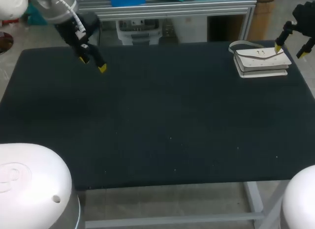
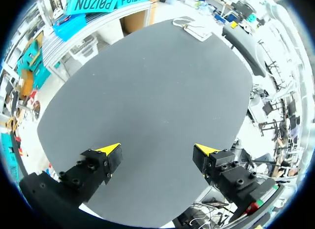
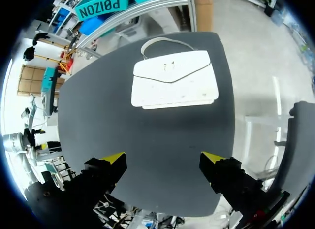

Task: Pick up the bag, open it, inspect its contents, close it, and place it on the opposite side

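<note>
Hovering over black table point(image 1: 157, 125) far-left corner, L gripper point(image 1: 93, 64) is spread wide, nothing held. The white bag point(image 1: 261, 64) lies flap-closed at far-right corner. R gripper point(image 1: 290, 50) hangs by its right edge, fingers apart, empty.

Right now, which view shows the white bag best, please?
The right wrist view: the white bag lies large ahead of the fingers, flap and strap clear. The head view shows it small, far right; the left wrist view, tiny.
</note>
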Available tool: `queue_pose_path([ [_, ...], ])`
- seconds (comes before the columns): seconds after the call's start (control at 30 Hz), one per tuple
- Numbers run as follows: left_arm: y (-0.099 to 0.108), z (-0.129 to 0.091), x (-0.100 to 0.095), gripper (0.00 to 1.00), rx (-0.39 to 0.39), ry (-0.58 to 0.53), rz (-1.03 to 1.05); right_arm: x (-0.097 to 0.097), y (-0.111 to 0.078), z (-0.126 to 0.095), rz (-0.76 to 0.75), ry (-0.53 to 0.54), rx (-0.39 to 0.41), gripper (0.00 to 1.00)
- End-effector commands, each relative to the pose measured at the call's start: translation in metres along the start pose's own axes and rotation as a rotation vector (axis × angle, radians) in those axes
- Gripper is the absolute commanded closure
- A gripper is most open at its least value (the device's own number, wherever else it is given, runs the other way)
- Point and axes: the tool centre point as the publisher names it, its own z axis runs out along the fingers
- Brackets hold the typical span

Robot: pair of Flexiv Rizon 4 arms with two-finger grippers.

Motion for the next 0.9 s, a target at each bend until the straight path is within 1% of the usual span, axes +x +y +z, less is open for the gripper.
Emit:
queue_pose_path([
  [0.03,0.002,0.010,0.007,0.00,0.189,0.113,0.404,-0.015,0.010,0.003,0.015,0.097,0.020,0.00],
  [0.2,0.002,0.010,0.007,0.00,0.189,0.113,0.404,-0.020,0.011,0.004,0.024,0.088,0.018,0.00],
  [0.33,0.002,0.010,0.007,0.00,0.189,0.113,0.404,-0.027,0.018,0.009,0.027,0.081,0.019,0.00],
  [0.37,0.002,0.012,0.011,0.00,0.210,0.093,0.461,-0.029,0.021,0.011,0.028,0.083,0.021,0.00],
  [0.4,0.003,0.015,0.014,0.00,0.242,0.119,0.522,-0.033,0.024,0.014,0.039,0.079,0.019,0.00],
  [0.43,0.001,0.018,0.015,0.00,0.267,0.119,0.536,-0.036,0.026,0.016,0.043,0.081,0.018,0.00],
  [0.47,0.000,0.022,0.017,0.00,0.294,0.120,0.599,-0.039,0.028,0.017,0.048,0.083,0.014,0.00],
  [0.53,-0.005,0.031,0.018,0.00,0.322,0.124,0.638,-0.045,0.032,0.019,0.066,0.071,0.009,0.00],
  [0.57,-0.006,0.034,0.018,0.00,0.344,0.147,0.662,-0.049,0.034,0.020,0.070,0.076,0.002,0.00],
  [0.7,-0.013,0.040,0.024,0.00,0.380,0.200,0.734,-0.062,0.039,0.023,0.086,0.078,-0.032,0.00],
  [0.8,-0.018,0.044,0.030,0.00,0.390,0.211,0.795,-0.070,0.044,0.026,0.091,0.083,-0.051,0.00],
  [0.9,-0.023,0.049,0.032,0.00,0.408,0.205,0.795,-0.074,0.049,0.030,0.095,0.086,-0.066,0.00],
])
